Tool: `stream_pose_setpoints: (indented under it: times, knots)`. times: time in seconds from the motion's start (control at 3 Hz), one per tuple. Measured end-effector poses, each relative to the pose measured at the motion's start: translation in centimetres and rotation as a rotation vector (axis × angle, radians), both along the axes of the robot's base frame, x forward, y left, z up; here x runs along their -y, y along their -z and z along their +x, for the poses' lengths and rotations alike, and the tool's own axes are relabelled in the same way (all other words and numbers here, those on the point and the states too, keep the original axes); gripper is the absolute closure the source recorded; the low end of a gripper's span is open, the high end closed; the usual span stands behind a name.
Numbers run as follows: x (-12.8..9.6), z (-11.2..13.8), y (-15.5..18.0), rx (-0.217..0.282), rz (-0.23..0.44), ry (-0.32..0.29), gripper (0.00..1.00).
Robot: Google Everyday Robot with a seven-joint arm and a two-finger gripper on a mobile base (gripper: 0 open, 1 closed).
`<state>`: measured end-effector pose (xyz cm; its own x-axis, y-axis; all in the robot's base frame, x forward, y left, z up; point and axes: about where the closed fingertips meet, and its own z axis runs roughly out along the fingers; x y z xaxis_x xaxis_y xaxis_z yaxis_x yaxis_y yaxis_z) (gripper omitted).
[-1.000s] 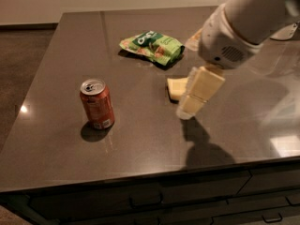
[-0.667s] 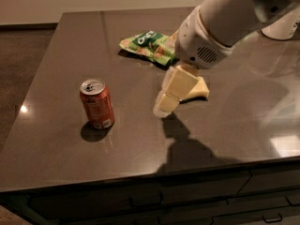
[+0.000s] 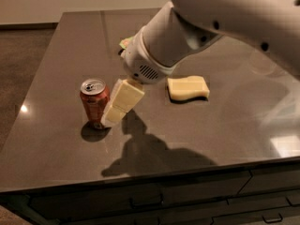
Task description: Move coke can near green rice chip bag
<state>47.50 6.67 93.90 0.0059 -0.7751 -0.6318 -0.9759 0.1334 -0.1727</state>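
Note:
The coke can (image 3: 95, 102) stands upright on the dark table (image 3: 56, 144), left of the middle, silver top showing. My gripper (image 3: 113, 115) hangs from the big white arm (image 3: 187, 27) and sits right next to the can's right side, tip at about the height of the can's top. The green rice chip bag (image 3: 124, 43) is almost wholly hidden behind the arm. Only a small corner shows at the back of the table.
A pale yellow wavy-edged block (image 3: 188, 87) lies on the table right of the gripper. The table's front edge, with drawers (image 3: 145, 201) below, runs along the bottom. The floor (image 3: 23, 60) drops off at the left.
The arm has swung left across the table, from beside the yellow block to the can's right side. It now covers the green bag. The can has not moved.

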Motion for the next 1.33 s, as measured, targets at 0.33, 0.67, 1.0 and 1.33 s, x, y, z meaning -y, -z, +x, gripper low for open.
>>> stream_pose_setpoints:
  times: [0.33,0.67,1.0,1.33]
  knots:
    - [-3.0,0.2,1.2,-0.001,0.020,-0.018,0.00]
    - [-4.4,0.6,2.3,-0.008,0.022,-0.025,0.00]
    - [-5.1,0.8,2.9,-0.016,0.025,-0.037,0.16]
    - [-5.6,1.0,2.7,-0.017,0.035,-0.047,0.40]
